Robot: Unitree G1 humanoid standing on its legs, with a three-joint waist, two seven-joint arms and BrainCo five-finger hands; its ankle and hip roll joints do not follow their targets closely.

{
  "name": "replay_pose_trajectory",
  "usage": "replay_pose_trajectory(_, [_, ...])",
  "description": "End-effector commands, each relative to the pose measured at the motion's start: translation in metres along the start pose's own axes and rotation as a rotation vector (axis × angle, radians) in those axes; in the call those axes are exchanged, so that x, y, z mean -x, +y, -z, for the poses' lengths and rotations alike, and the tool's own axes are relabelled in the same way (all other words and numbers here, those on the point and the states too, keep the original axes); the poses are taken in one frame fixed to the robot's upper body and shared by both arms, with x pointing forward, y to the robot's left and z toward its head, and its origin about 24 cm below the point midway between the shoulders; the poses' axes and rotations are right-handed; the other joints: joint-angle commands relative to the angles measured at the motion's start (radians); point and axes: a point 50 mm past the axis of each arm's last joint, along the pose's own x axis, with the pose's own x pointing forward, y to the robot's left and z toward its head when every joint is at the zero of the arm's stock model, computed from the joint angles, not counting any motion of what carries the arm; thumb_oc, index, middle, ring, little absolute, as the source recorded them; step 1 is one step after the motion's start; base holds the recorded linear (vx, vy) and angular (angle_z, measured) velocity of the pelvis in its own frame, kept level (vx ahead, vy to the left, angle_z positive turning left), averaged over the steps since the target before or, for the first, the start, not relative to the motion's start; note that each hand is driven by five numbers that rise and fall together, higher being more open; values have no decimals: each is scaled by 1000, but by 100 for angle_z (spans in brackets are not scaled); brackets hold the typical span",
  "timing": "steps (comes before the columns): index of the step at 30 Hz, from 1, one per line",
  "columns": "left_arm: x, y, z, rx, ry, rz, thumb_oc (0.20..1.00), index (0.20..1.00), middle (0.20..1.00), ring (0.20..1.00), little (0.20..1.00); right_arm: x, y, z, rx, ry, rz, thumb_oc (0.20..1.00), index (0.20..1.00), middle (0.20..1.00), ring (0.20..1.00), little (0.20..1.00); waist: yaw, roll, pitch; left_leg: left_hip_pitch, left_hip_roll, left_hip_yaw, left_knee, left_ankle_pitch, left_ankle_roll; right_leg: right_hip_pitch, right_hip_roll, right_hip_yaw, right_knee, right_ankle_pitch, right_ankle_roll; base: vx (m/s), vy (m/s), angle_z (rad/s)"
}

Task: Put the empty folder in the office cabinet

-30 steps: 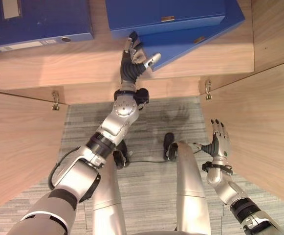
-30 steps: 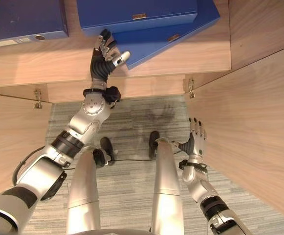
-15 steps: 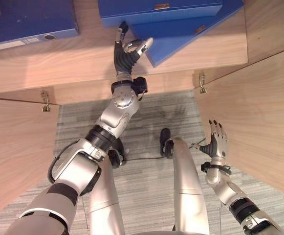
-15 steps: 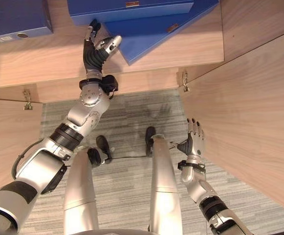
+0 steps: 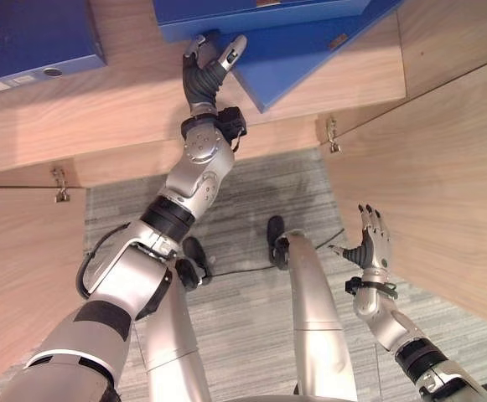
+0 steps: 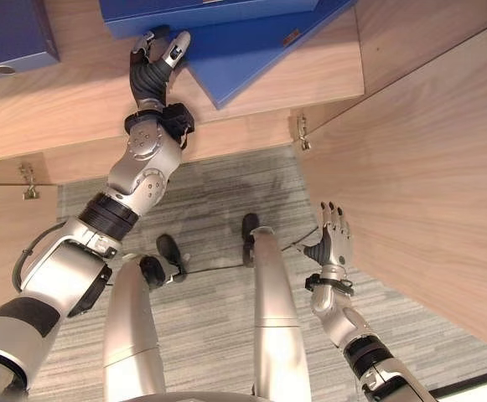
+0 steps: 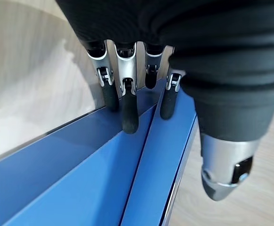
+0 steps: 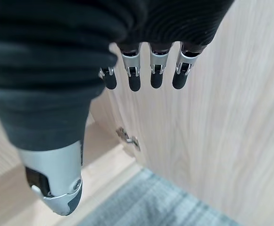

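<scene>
folders [image 5: 310,50]: bright blue
binder [image 5: 25,42]: dark navy, white spine label
cabinet shelf [image 5: 101,117]: light wood grain
carpet [image 5: 243,218]: grey, striped

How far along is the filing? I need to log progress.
Done: the angled blue folder already lies on the cabinet shelf. In hand: the left hand, fingers straight, presses its edge. Left: squaring it against the folder beside it. The right hand hangs open.

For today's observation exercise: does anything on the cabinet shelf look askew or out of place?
Yes. The lower blue folder lies at an angle, one corner jutting toward the shelf edge, while the folder above sits square. The left hand rests straight fingers against it.
</scene>
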Motion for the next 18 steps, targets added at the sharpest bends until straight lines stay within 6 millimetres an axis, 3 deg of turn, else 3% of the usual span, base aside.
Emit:
replay_pose_trajectory(1, [-7,-31,-24,48,-69,87,1000,1000,1000,1000,1000,12,-9,5,-34,-6,14,1000,1000,1000,1000,1000,-17,8,-10,-27,23,-80,-17,-13,-7,21,-31,-70,-35,-7,-4,5,-1,-12])
replay_pose_trajectory(5, [-2,-42,-30,79,-85,150,1000,1000,1000,1000,1000,9,-14,-4,-33,-72,-4,1000,1000,1000,1000,1000,-21,13,-11,-43,27,-82,-5,-18,-6,8,-25,-66,-28,-7,-4,1,-12,-7])
replay_pose_trajectory(8, [-5,-41,-21,114,-19,111,1000,1000,1000,1000,1000,-9,-57,-66,-158,-385,187,1000,1000,1000,1000,1000,-16,16,-11,-54,26,-83,-4,-12,-4,-4,-22,-64,-26,-5,-4,2,-37,-3])
replay_pose_trajectory(10, [-5,-47,-19,120,1,109,1000,1000,1000,1000,1000,-9,-71,-87,-239,-470,252,1000,1000,1000,1000,1000,-12,18,-10,-55,21,-81,-8,-8,-2,-6,-24,-64,-24,-5,-5,-2,-37,2])
replay_pose_trajectory(14, [-14,-46,-20,129,33,77,1000,1000,1000,1000,1000,-1,-75,-107,-342,-553,236,1000,1000,1000,1000,1000,-9,22,-13,-56,22,-79,-6,-8,-2,-9,-17,-62,-23,-2,-4,7,-9,-1])
replay_pose_trajectory(18, [-34,-35,-43,98,-1,49,1000,1000,1000,1000,1000,5,-64,-115,-346,-611,120,1000,1000,1000,1000,1000,-2,37,-15,-59,28,-75,3,-15,-2,-14,-13,-55,-22,-2,-1,14,12,-5])
